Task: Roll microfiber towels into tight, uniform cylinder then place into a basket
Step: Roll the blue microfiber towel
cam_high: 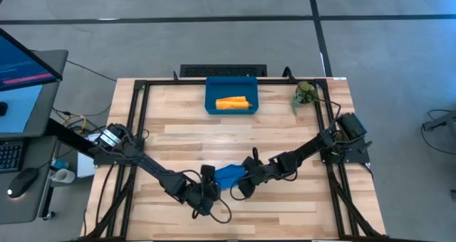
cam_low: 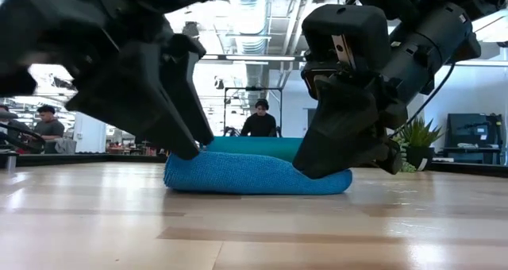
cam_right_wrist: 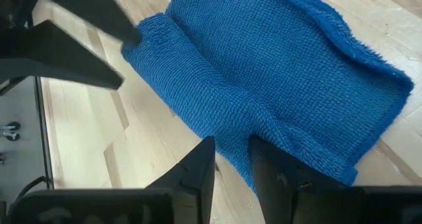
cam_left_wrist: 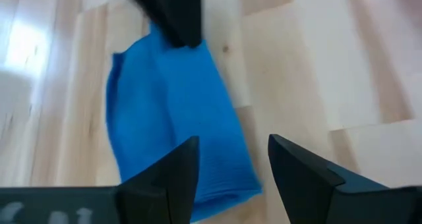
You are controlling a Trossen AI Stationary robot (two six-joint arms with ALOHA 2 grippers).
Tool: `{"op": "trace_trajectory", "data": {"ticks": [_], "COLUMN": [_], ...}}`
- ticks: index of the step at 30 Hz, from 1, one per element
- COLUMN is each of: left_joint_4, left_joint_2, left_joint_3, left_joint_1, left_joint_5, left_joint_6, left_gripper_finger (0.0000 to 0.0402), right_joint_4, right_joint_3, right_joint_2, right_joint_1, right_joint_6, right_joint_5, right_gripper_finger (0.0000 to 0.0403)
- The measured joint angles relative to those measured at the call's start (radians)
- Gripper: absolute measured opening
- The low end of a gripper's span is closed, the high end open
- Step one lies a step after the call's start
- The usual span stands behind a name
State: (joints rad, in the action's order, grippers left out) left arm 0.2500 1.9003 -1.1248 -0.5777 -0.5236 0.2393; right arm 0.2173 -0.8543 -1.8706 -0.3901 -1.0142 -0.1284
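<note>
1. High view: left gripper (cam_high: 209,193), jaws open and empty, sits at the blue towel (cam_high: 229,176)'s seven o'clock.
2. Right gripper (cam_high: 246,183), jaws narrowly parted, pins its four-o'clock end, apparently for rolling.
3. Orange towel (cam_high: 233,103) lies rolled in the basket (cam_high: 211,107) at the bench (cam_high: 285,139)'s twelve o'clock.

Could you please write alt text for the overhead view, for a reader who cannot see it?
Both arms reach to the near middle of a wooden table, the left gripper and right gripper flanking a partly rolled blue towel. At the far edge, a rolled orange towel lies in a dark-blue basket, with a small green plant beside it.
</note>
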Motion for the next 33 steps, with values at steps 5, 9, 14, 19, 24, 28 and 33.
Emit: {"op": "trace_trajectory", "data": {"ticks": [5,9,14,19,24,28,33], "left_joint_4": [-0.021,-0.029,-0.022,-0.036,-0.006,0.02,0.025], "left_joint_2": [0.0,0.0,0.024,0.073,0.078,0.079,0.08], "left_joint_3": [0.016,0.017,0.016,0.008,0.007,0.008,0.008], "left_joint_1": [0.02,0.02,0.028,0.037,0.041,0.048,0.062], "left_joint_5": [0.05,0.048,0.052,0.037,0.02,-0.01,-0.014], "left_joint_6": [0.021,0.017,0.013,0.041,0.071,0.087,0.083], "left_gripper_finger": [0.0174,0.0174,0.0174,0.0173,0.0148,0.0096,0.0017], "right_joint_4": [0.0,0.0,0.001,-0.003,-0.001,0.002,0.002], "right_joint_3": [0.0,0.0,-0.001,-0.001,-0.002,-0.001,-0.001], "right_joint_2": [0.0,0.0,0.0,0.001,0.001,0.001,0.001], "right_joint_1": [0.0,0.0,0.0,0.0,0.0,-0.004,-0.019], "right_joint_6": [0.0,0.0,0.0,0.0,0.001,0.032,0.054], "right_joint_5": [0.0,0.0,0.0,0.0,0.007,0.042,0.05], "right_gripper_finger": [0.0118,0.0118,0.0118,0.0118,0.0118,0.0118,0.0118]}}
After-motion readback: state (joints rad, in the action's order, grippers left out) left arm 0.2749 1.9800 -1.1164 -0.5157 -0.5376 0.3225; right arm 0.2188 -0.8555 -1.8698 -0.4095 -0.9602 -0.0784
